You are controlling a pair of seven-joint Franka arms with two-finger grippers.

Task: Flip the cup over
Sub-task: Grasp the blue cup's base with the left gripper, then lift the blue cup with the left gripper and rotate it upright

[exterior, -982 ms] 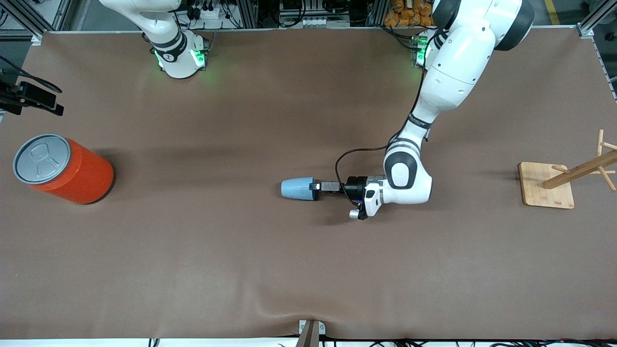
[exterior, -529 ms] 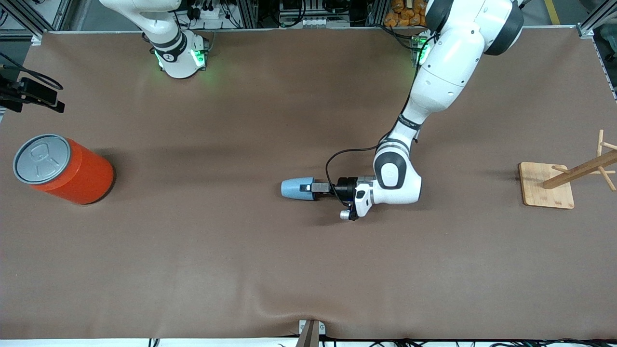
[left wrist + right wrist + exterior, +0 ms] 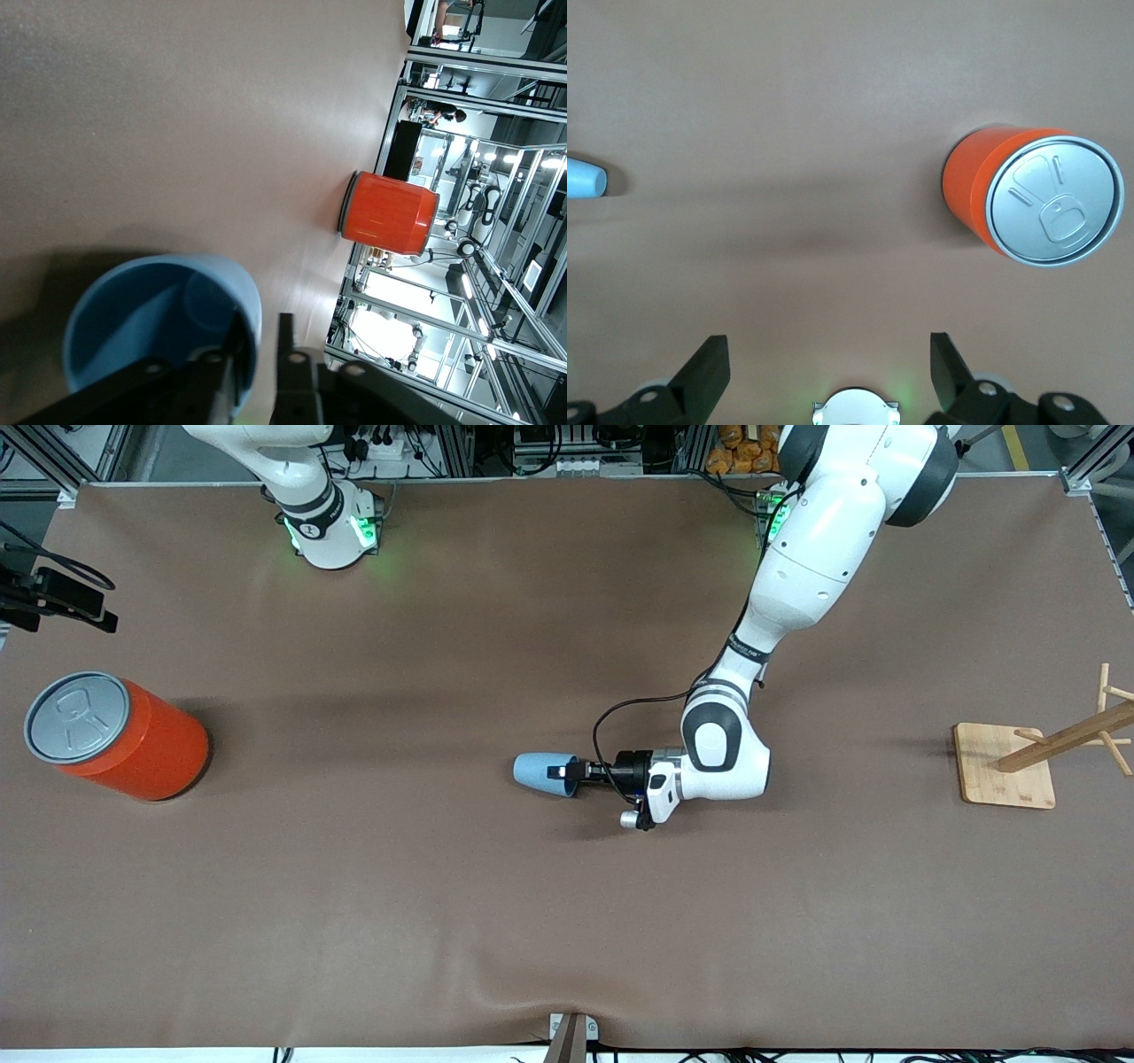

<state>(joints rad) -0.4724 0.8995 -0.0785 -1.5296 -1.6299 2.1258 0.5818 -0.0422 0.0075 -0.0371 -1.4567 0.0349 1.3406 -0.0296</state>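
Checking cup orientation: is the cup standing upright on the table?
No, the cup lies on its side, its open mouth facing the left gripper.

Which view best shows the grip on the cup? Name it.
Left wrist view: the left gripper pinches the cup wall, one finger inside. The front view shows the cup lying sideways; the right wrist view catches only its base.

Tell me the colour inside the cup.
Darker blue inside the cup; the left wrist view shows it best.
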